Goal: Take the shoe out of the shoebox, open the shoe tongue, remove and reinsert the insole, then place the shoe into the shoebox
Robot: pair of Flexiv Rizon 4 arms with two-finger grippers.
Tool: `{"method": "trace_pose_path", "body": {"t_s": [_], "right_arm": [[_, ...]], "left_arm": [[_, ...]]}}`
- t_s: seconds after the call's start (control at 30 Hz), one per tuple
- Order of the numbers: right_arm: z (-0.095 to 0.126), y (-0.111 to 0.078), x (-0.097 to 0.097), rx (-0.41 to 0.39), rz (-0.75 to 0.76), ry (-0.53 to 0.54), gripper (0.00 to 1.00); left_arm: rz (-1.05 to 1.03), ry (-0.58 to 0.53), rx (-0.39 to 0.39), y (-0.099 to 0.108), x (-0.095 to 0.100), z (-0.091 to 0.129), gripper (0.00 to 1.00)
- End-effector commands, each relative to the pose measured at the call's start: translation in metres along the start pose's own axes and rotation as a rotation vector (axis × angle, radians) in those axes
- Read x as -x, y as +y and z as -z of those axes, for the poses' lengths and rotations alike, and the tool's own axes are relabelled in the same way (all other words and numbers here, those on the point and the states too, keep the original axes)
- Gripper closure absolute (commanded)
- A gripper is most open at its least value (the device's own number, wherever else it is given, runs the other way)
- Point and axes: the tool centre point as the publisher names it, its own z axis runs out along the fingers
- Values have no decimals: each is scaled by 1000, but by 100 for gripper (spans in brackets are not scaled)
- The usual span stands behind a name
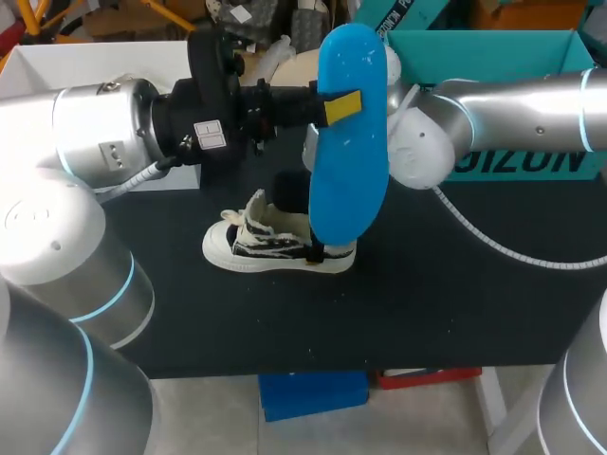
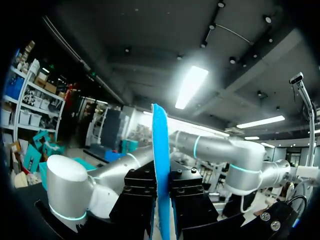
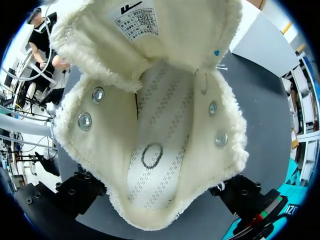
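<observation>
On the black tabletop (image 1: 427, 303), a low sneaker (image 1: 275, 242) with a white rubber toe and a black-and-cream patterned upper stands on its sole near the middle, toe toward the robot's left. Well above it, a bright blue insole (image 1: 349, 133) is held upright on end. Its lower tip overlaps the sneaker's heel in the head view, but the two do not touch.

The left arm (image 1: 104, 123) comes in level from the left. Its pincer (image 1: 343, 106) is clamped on the insole's upper half, one yellow tip lying across the blue face. The left wrist view shows the insole (image 2: 160, 150) edge-on, rising out from between the two black fingers (image 2: 140, 200), which press it from both sides.

The right arm (image 1: 512, 109) comes in from the right and passes behind the insole. Its pincer (image 3: 162, 197) sits over the heel, looking straight down into the sneaker (image 3: 155, 150). The fleece-lined tongue (image 3: 150, 30) is folded forward, and the pale stitched footbed lies bare. Whether this pincer grips the heel cannot be told.

An open teal box (image 1: 493, 57) stands at the tabletop's far right edge, well apart from the sneaker.
</observation>
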Motion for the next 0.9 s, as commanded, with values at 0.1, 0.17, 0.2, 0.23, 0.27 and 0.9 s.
{"method": "trace_pose_path", "body": {"t_s": [0.1,0.17,0.2,0.23,0.27,0.9], "right_arm": [[0,-19,-9,196,-4,-33,0],[-2,-19,-8,312,26,-50,0],[-1,-18,-8,303,18,-54,0],[0,-18,-8,338,38,-31,0],[-3,-18,-6,369,48,-38,0],[-7,-33,-7,579,-52,-95,0]], "left_arm": [[-1,-4,0,1,-2,0,100],[-1,-4,0,1,-2,0,100],[-1,-4,0,1,-2,0,100],[-1,-4,0,1,-2,0,100],[-1,-4,0,1,-2,0,100],[-1,-4,0,1,-2,0,100]]}}
